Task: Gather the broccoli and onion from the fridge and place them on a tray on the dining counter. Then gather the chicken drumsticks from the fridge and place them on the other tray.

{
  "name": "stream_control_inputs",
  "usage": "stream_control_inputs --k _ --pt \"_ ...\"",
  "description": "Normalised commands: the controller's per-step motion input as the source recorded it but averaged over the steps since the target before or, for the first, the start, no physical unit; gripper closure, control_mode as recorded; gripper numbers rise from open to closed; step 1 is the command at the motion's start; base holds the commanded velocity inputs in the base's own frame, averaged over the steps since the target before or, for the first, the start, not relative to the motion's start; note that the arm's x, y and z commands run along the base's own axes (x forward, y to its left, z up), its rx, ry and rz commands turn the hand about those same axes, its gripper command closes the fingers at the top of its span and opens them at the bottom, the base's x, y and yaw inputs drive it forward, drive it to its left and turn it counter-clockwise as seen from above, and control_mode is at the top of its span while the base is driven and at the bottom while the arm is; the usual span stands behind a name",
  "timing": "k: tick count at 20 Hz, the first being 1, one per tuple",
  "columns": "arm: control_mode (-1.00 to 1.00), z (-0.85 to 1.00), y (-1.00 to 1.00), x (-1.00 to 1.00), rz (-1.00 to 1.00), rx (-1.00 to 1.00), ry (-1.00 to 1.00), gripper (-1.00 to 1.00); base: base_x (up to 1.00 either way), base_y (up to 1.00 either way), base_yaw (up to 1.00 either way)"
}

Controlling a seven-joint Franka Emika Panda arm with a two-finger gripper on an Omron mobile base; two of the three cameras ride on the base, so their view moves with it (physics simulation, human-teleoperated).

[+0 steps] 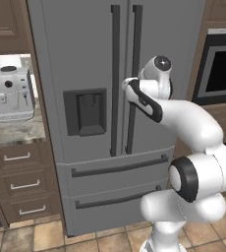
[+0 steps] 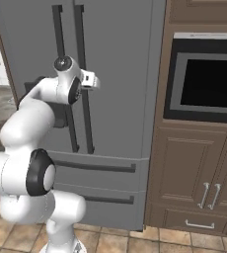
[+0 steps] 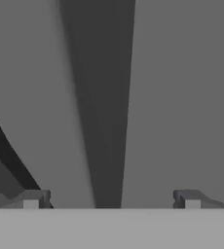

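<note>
So here's my arm parked right in front of the fridge (image 1: pixel 85 74) — the tall grey one with both doors closed and the two drawers at the bottom shut too. My gripper (image 3: pixel 111 199) is up at about mid-door height, pointed straight at the right-hand door handle (image 1: pixel 133 78). From the hand camera the two finger tips (image 3: pixel 33 198) sit wide apart near the bottom corners, and a dark vertical bar — the handle (image 3: pixel 102 97) — runs right up between them. Nothing is pinched between the fingers; they're spread open with the handle in the gap, and I can't tell whether either tip is actually touching it.

In the left base view my wrist sits just to the right of the pair of long dark handles, overlapping the right one. The left handle (image 1: pixel 115 78) is just beside it, and the dark dispenser recess (image 1: pixel 85 112) is further left on the other door. From the right base view the white hand (image 2: pixel 88 79) is up against the door front near the same handles.

Around it: a white coffee machine (image 1: pixel 12 93) sits on the stone worktop (image 1: pixel 14 130) left of the fridge, with brown wooden drawers (image 1: pixel 21 184) under it. On the other side there's a built-in oven (image 2: pixel 207 81) set in brown cabinets (image 2: pixel 194 173). Tiled floor (image 1: pixel 36 236) underneath.
</note>
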Motion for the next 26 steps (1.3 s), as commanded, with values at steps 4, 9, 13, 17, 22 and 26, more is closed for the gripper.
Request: stream_control_inputs --k 4,9,13,17,22,26 --pt "-1.0 -0.1 0.0 0.51 0.0 0.0 -0.01 -1.0 0.0 0.0 0.0" --pt "-1.0 -0.09 0.0 0.56 0.0 0.0 0.0 -1.0 0.0 0.0 0.0" --pt "-1.0 -0.14 0.0 0.52 0.0 0.0 -0.02 -1.0 0.0 0.0 0.0" --pt "-1.0 -0.03 0.04 0.42 0.0 0.0 -0.02 1.0 0.0 0.0 0.0" --pt "-1.0 0.0 0.01 0.23 0.0 0.0 0.0 1.0 0.0 0.0 0.0" --pt "-1.0 0.0 0.02 0.08 0.0 0.0 0.0 1.0 0.0 0.0 0.0"
